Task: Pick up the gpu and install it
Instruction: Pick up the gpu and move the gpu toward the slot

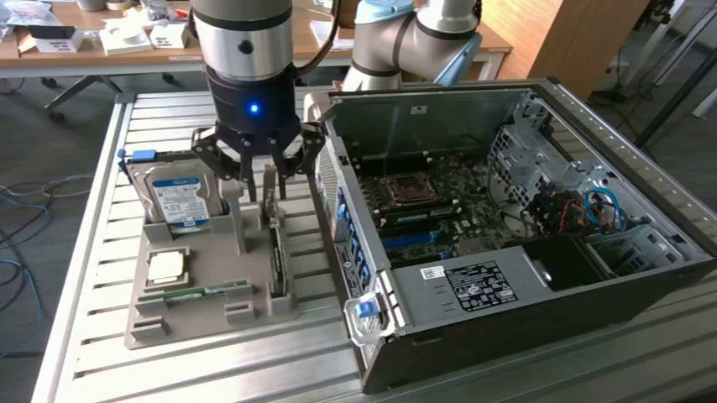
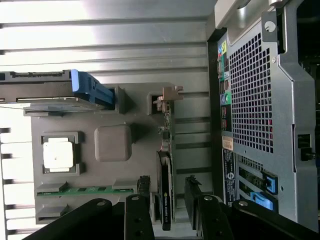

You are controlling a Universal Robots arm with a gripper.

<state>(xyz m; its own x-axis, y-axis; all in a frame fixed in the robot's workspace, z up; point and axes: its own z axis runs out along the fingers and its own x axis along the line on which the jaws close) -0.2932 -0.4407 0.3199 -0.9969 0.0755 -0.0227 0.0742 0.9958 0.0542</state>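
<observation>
I am working on the pick-up step: I am hovering my hand part open and empty over the gpu, a thin dark card with a pale metal bracket at one end. It is standing on edge in a slot of the grey plastic parts holder, on the side nearest the open black computer case. In the wrist view my black fingers are sitting on either side of the card's upper edge. As far as I can judge they are not touching it.

Nothing is being lifted yet, so the install is not begun. To my mind, a grasp here is calling for the pads to stay square to the thin board and to clamp its flat faces evenly. The slot looks snug, and a skewed pinch could jam the card or tip it.

The holder's slot is swallowing the card's lower edge, so I am not seeing its connector. In the exterior view the bracket end is showing between my fingers. Inside the case, I am struggling to pick out a free slot on the green motherboard among the cables and brackets. The slatted aluminium tabletop is running out of frame.
</observation>
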